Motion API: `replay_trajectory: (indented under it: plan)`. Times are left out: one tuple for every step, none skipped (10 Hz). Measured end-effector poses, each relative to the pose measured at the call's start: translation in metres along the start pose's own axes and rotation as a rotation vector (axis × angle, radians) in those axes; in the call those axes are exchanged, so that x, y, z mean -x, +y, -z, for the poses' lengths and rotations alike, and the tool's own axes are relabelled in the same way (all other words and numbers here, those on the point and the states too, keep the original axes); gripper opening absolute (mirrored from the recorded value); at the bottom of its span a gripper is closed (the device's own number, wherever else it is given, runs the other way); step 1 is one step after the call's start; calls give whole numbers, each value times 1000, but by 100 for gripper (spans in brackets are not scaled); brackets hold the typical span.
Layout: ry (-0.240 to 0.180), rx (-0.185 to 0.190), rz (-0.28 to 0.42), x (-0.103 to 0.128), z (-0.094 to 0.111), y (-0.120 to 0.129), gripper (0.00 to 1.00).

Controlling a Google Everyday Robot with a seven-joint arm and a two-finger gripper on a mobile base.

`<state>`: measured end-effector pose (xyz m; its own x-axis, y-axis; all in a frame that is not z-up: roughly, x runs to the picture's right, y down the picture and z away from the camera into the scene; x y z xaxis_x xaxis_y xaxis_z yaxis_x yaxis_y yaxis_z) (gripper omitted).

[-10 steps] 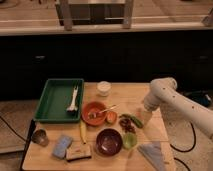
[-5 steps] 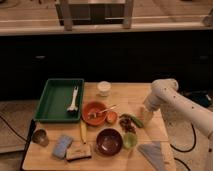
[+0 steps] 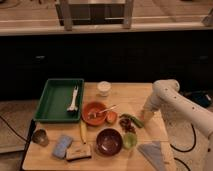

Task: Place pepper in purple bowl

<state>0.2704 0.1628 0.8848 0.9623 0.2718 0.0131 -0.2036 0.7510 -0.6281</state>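
Observation:
The pepper (image 3: 133, 120), slim and green, lies on the wooden table right of the orange bowl, beside a dark red cluster (image 3: 125, 124). The purple bowl (image 3: 109, 141) stands near the table's front edge, left of and in front of the pepper, and looks empty. My gripper (image 3: 143, 115) reaches down from the white arm at the right. It sits just right of the pepper's right end, low over the table. I cannot tell whether it touches the pepper.
An orange bowl with a utensil (image 3: 95, 112), a green tray with a white utensil (image 3: 57, 102), a white cup (image 3: 103, 88), a banana (image 3: 82, 131), a pale green round thing (image 3: 130, 140), a grey cloth (image 3: 152, 152), a blue sponge (image 3: 62, 146) and a metal cup (image 3: 40, 136) share the table.
The arm has shifted very slightly to the right. The pepper, the bowls and the other things have not moved.

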Motion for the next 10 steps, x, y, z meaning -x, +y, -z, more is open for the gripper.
replay_trajectory:
  plan:
    - [1, -4, -2, 4, 6, 0, 55]
    - [3, 2, -1, 13, 12, 2, 64]
    - [2, 8, -6, 20, 18, 3, 75]
    - [2, 13, -13, 19, 19, 4, 79]
    - [2, 19, -20, 21, 21, 5, 80]
    - [0, 22, -32, 25, 20, 6, 80]
    - [-3, 26, -48, 27, 20, 7, 80]
    - [-6, 30, -79, 28, 19, 9, 80]
    - [-8, 34, -110, 29, 19, 11, 80]
    - [-9, 37, -130, 31, 18, 13, 80]
